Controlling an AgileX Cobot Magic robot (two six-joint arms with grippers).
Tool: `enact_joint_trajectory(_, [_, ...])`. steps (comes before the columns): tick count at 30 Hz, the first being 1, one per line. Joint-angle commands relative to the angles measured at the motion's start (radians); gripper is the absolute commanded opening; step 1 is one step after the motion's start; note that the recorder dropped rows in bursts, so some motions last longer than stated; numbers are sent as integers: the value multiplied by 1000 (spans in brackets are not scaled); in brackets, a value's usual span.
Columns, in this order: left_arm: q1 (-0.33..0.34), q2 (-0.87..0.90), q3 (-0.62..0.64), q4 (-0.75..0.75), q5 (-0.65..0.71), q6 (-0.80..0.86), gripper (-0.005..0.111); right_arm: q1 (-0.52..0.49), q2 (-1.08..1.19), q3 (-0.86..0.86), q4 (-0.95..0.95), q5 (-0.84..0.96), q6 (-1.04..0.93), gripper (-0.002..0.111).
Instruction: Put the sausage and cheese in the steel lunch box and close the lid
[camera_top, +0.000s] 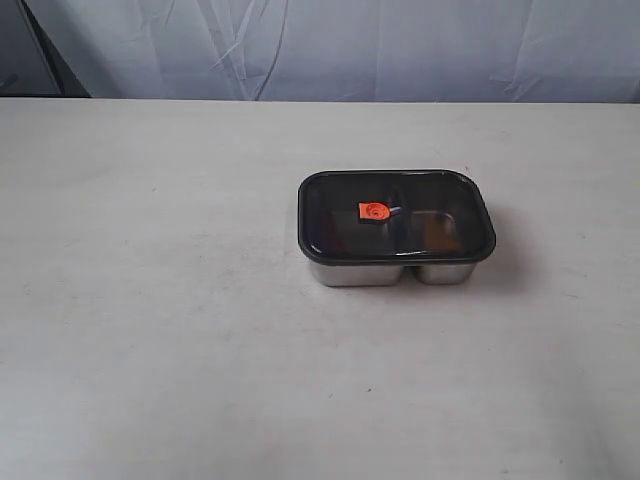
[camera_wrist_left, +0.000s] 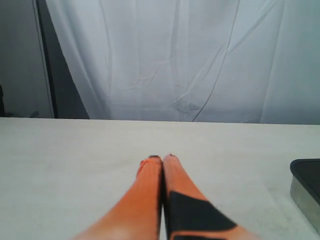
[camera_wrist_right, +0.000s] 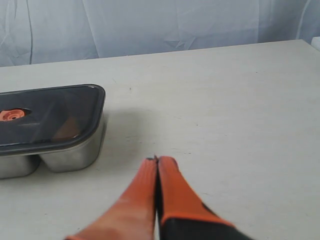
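Steel lunch box (camera_top: 365, 272) is sitting on the pale table (camera_top: 150, 300), a bit right of centre in the exterior view. Its long axis is running left to right, roughly in line with the table's far edge. Nearest the camera, the shiny front wall is showing a dent where the two compartments are splitting, with the bigger one on the left. The dark lid (camera_top: 420, 228) is lying flat on top and covering the whole rim, so it's looking closed. The orange valve (camera_top: 374, 211) is sitting just left of the lid's middle. An orange-brown smudge (camera_top: 440, 232) is showing through the lid over the right compartment, but honestly I can't tell what it is. Behind all that, a white curtain (camera_top: 350, 50) is hanging past the table edge.

Now the arms. The left gripper (camera_wrist_left: 162, 159) is hovering over bare table with its orange fingers pressing tip to tip, fully closed and gripping nothing. Off to the side, one corner of the box is poking into the edge of that view, well apart from the tips.

Same deal with the right gripper (camera_wrist_right: 157, 160): its fingers are squeezing together, holding nothing and touching nothing. The box is sitting near it, but clear of the tips.
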Motion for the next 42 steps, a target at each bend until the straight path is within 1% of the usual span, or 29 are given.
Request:
enact_joint_trajectory(1, [13,-61,38,-9,17,-48,0,-4,-6,4,-9,-9,-1,-1])
enact_joint_trajectory(7, [13,-101,86,-20,45,-48,0,-4,-6,4,-9,-13,-1,-1])
enact_joint_trajectory(15, [13,-110,90,4,131,-48,0,-4,-6,4,-6,-15,-1,-1])
enact_joint_trajectory(26, [13,-110,193,-28,92,-56,0,-4,-6,4,-6,-15,-1,-1])
enact_joint_trajectory(42, [13,-110,194,12,24,-48,0,-4,-6,4,-5,-10,-1,-1])
